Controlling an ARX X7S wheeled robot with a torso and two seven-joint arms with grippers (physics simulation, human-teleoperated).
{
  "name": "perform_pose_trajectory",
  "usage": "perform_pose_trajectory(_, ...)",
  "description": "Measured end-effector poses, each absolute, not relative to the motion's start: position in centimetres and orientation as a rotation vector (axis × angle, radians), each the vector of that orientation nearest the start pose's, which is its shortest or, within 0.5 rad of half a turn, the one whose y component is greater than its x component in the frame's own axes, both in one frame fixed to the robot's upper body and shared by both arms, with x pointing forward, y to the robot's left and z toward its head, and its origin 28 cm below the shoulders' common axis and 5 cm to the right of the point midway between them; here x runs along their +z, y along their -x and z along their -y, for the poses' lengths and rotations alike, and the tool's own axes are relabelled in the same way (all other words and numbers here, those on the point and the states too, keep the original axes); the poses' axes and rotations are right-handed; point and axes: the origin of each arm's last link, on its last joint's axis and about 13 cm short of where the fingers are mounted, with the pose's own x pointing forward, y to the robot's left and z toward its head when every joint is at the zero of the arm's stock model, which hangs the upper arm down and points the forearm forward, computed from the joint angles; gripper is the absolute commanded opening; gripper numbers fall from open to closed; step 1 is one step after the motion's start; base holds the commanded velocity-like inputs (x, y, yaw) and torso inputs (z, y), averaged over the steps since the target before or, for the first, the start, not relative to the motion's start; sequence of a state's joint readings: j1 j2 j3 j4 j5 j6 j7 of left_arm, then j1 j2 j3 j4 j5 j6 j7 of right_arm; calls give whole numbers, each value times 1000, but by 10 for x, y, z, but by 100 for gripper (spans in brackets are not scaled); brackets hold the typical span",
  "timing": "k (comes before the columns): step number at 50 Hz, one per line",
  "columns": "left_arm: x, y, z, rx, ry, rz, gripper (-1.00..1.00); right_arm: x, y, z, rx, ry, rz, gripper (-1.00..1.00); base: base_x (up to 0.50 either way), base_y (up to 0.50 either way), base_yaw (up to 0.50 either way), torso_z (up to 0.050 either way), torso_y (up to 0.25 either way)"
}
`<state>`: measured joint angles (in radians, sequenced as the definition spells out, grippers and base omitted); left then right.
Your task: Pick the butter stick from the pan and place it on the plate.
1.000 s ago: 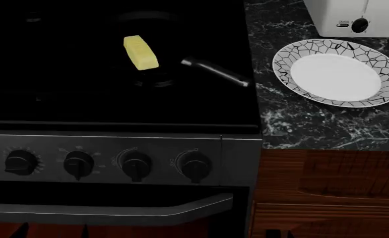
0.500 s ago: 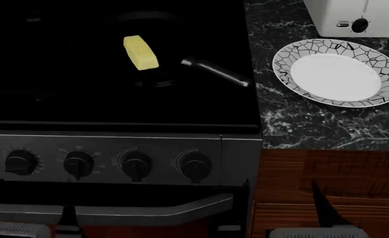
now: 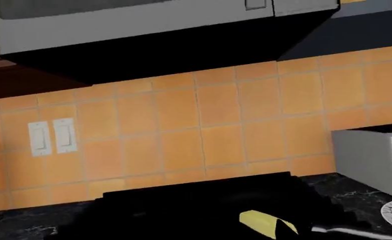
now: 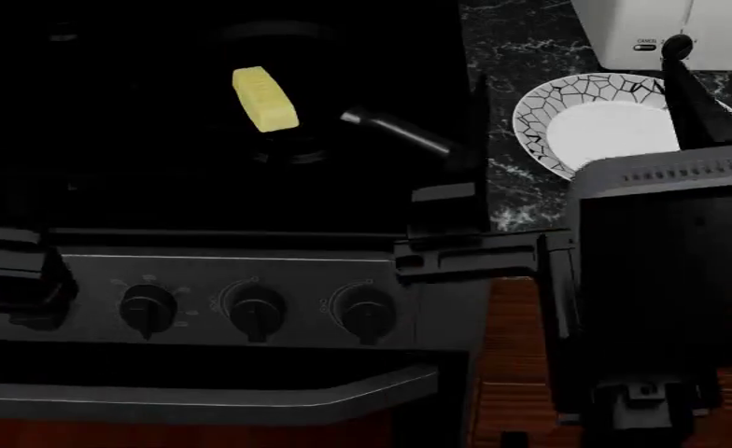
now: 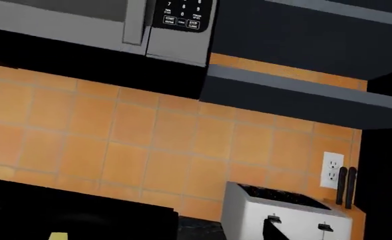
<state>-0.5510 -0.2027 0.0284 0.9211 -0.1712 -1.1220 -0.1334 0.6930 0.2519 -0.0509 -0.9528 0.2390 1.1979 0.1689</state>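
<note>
Right gripper point(image 4: 683, 89): the whole gripper is seen over the plate's point(image 4: 553, 112) near edge in the head view; jaws wide open, nothing seen held. Left gripper point(image 4: 11, 271) is barely seen at the stove front point(image 4: 217, 271), state cannot be told. The butter stick point(image 4: 265, 99) lies in the pan point(image 4: 285, 149) on the black stove, handle point(image 4: 398, 133) pointed toward the plate on the dark marble counter point(image 4: 515, 205). White toaster point(image 4: 665, 33) behind the plate. Orange tile backsplash point(image 3: 203, 125) and microwave point(image 5: 149, 25) are shown by the wrist views. Both arms have risen into view since 0.5 s ago; the right arm point(image 4: 665, 280) now covers part of the plate. 4 knobs were visible before, 3 now.
</note>
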Motion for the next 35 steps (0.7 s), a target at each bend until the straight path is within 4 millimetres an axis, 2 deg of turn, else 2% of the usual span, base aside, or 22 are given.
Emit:
perform_pose_trajectory(9,265,-232,-226,50,-89,283,100,305,-229,115,-16,143,384,100,0,0,0,0,0)
perform_pose_trajectory(17,287,-240,-227,49,-41,208,100,333,-230,119,-38,163,356,100,0,0,0,0,0)
perform_pose_trajectory(24,301,-242,-229,51,-26,182,100,348,-230,123,-51,170,338,100,0,0,0,0,0)
perform_pose_trajectory(35,309,-241,-232,50,-6,178,100,356,-230,126,-35,146,313,100,0,-14,0,0,0)
